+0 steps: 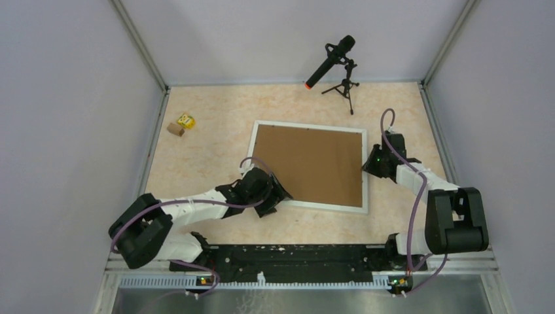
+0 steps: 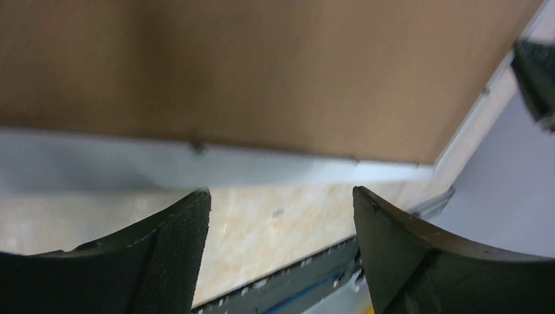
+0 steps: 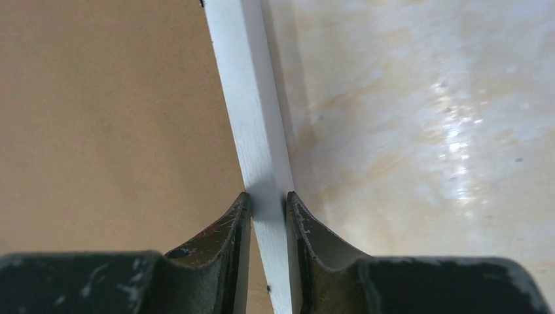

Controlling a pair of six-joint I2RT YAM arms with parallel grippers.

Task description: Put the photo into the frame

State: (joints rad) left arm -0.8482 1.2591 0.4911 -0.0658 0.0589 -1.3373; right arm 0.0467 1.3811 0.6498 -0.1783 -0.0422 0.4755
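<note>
Right gripper [image 3: 268, 203] is pinched nearly closed on the frame [image 1: 327, 207], on its 3 o'clock rail. Frame lies flat in the middle of the table [image 1: 216, 131], with the brown backing board [image 1: 311, 163] filling it. No photo in view; presumably under the board, can't confirm. Left gripper [image 2: 281, 203] is wide open and empty, just off the 7 o'clock corner. Looks still under way. Mic stand [image 1: 343, 85] at 12 o'clock, well apart.

Plain pale grey walls [image 1: 65, 98] enclose a beige marbled tabletop [image 1: 216, 150].
</note>
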